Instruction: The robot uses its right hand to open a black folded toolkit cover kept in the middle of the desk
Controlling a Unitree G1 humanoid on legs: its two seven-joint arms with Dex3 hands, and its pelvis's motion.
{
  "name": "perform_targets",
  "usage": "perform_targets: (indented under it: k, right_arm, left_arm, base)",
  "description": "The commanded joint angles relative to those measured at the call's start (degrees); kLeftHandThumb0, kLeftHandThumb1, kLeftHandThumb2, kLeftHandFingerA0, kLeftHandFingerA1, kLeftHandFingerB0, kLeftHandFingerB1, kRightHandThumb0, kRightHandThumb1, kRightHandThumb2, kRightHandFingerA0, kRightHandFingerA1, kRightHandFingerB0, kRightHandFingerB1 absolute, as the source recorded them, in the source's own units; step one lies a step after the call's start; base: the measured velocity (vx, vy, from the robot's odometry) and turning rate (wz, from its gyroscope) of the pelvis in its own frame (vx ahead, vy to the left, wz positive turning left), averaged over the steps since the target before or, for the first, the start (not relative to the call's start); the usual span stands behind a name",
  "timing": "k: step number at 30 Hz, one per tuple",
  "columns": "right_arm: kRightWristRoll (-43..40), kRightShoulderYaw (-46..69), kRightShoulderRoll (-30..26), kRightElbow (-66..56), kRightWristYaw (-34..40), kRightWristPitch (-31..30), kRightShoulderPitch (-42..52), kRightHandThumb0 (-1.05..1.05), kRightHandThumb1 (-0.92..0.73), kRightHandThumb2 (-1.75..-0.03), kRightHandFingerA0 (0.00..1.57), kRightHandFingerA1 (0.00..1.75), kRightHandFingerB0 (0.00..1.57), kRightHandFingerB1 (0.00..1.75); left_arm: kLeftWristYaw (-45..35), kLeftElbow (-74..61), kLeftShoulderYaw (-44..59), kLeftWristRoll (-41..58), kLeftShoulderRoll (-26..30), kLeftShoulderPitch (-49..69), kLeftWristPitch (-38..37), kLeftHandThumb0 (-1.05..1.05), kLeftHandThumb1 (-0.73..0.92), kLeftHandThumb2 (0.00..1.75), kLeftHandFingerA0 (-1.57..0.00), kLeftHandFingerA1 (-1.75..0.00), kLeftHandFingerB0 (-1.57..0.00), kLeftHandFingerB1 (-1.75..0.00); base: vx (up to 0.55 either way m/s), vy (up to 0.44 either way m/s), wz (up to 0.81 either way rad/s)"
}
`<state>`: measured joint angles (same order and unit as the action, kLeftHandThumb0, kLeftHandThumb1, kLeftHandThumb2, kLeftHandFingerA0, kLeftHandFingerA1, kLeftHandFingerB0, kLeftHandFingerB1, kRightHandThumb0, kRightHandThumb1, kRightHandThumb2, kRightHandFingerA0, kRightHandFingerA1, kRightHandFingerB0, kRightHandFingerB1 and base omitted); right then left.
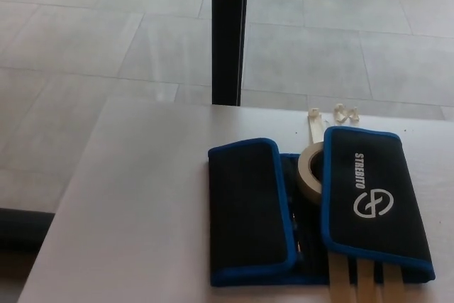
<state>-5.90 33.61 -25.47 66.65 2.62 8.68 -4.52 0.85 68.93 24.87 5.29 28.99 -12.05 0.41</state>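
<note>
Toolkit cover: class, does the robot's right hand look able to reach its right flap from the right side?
Probably yes: the right flap lies on top, with bare desk beside it. The hand itself is out of view.

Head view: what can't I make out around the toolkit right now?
- Both robot hands: outside the frame.
- Toolkit inside: covered by its two flaps; only a dark middle gap shows.
- Tape roll: right part hidden under the logo flap.
- Beige straps: cut off by the bottom edge.
- White bits behind: too small to identify.

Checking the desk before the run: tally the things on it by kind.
Toolkit cover: 1
Tape roll: 1
Small white clips at the far edge: about 3, too small to be sure
Total: about 5
No hand in view.
</note>
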Motion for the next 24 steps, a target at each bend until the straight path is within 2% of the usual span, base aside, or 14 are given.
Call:
perform_targets:
  k: [1,2,5,6,7,9,14,15,17,18,20,21,23,24]
  right_arm:
    - [-12.21,9.95,-2.49,0.58,0.61,-1.40,-2.26,-0.61,-0.61,-0.59,0.76,1.20,0.30,0.74]
    - [-12.62,11.11,-2.34,-0.73,0.61,-2.34,-1.88,-0.65,-0.66,-0.69,1.09,1.61,0.20,0.83]
    - [-14.86,14.26,-1.80,-3.16,0.08,-4.04,-1.26,-0.63,-0.63,-0.71,1.15,1.65,0.23,0.86]
    - [-15.44,15.63,-2.36,-1.73,2.01,-4.53,-2.26,-0.56,-0.61,-0.72,1.04,1.74,0.57,1.25]
    - [-15.64,16.66,-3.02,-0.09,3.80,-5.15,-3.20,-0.54,-0.61,-0.69,1.13,1.75,0.74,1.32]
    - [-16.08,17.98,-3.39,0.71,3.64,-6.03,-2.93,-0.54,-0.59,-0.75,1.14,1.70,0.88,1.43]
    - [-16.36,19.14,-3.42,0.34,3.41,-7.62,-2.61,-0.51,-0.55,-0.80,1.21,1.72,0.93,1.36]
    - [-16.76,19.49,-3.25,0.06,3.55,-7.91,-2.51,-0.51,-0.56,-0.81,1.21,1.70,0.94,1.34]
    - [-16.83,19.37,-3.20,-0.17,3.99,-8.37,-2.13,-0.50,-0.56,-0.82,1.25,1.70,0.93,1.28]
    - [-18.58,20.76,-3.81,1.29,3.16,-9.70,-2.35,-0.50,-0.40,-0.99,1.35,1.42,1.00,1.13]
    - [-19.14,20.76,-4.16,1.49,1.78,-11.42,-1.66,-0.29,-0.44,-0.92,0.94,1.71,0.67,1.15]
    - [-19.58,20.83,-4.46,1.87,1.31,-12.39,-1.51,-0.33,-0.60,-0.82,0.37,1.10,0.36,0.87]
    - [-20.17,20.87,-4.92,2.44,0.64,-13.76,-1.29,-0.33,-0.60,-0.82,0.37,1.10,0.36,0.87]
    - [-20.74,21.25,-5.04,2.31,1.87,-14.66,-1.38,-0.36,-0.50,-1.05,0.49,0.85,0.33,0.70]
  left_arm:
    - [0.63,2.71,2.50,3.29,1.90,-0.73,3.34,-0.61,0.46,0.86,-0.32,-0.68,-0.38,-0.59]
    - [0.48,2.80,2.89,3.57,1.83,-0.71,3.20,-0.61,0.44,0.85,-0.32,-0.68,-0.36,-0.59]
    - [0.53,2.84,3.44,3.88,1.72,-0.69,3.01,-0.63,0.45,0.85,-0.34,-0.69,-0.37,-0.60]
    - [0.96,2.95,3.54,3.85,1.73,-0.85,3.47,-0.60,0.45,0.86,-0.38,-0.70,-0.34,-0.58]
    - [1.22,2.99,3.24,3.42,1.82,-0.84,3.63,-0.54,0.60,0.57,-0.37,-0.73,-0.40,-0.51]
    - [1.21,3.07,3.20,3.28,1.88,-0.95,3.99,-0.61,0.46,0.88,-0.39,-0.71,-0.33,-0.58]
    - [0.69,3.20,3.44,3.58,1.72,-0.63,3.39,-0.63,0.47,0.87,-0.32,-0.68,-0.35,-0.59]
    - [0.96,3.16,2.64,2.79,1.90,-0.54,3.68,-0.56,0.61,0.58,-0.39,-0.74,-0.39,-0.51]
    - [0.95,3.18,2.51,2.83,1.95,-0.43,3.73,-0.55,0.61,0.58,-0.38,-0.74,-0.39,-0.51]
    - [0.27,3.23,3.37,3.84,1.90,-0.33,3.66,-0.63,0.47,0.87,-0.37,-0.71,-0.31,-0.57]
    - [0.67,3.12,3.45,3.99,1.99,-0.43,4.29,-0.59,0.46,0.88,-0.40,-0.72,-0.31,-0.57]
    - [0.73,3.06,3.26,3.84,2.01,-0.32,4.27,-0.55,0.60,0.58,-0.37,-0.76,-0.39,-0.51]
    - [0.82,2.97,2.93,3.62,2.04,-0.14,4.19,-0.55,0.60,0.58,-0.37,-0.76,-0.39,-0.51]
    - [1.52,3.09,2.67,3.33,1.99,-0.27,4.18,-0.54,0.60,0.57,-0.38,-0.74,-0.41,-0.52]
  base:
    - [0.00,0.000,0.00]
    - [0.00,0.000,0.00]
    - [0.00,0.000,0.00]
    - [0.00,0.000,0.00]
    - [0.00,0.000,0.00]
    - [0.00,0.000,0.00]
    - [0.00,0.000,0.00]
    - [0.00,0.000,0.00]
    - [0.00,0.000,0.00]
    - [0.00,0.000,0.00]
    - [0.00,0.000,0.00]
    - [0.00,0.000,0.00]
    - [0.00,0.000,0.00]
    - [0.00,0.000,0.00]
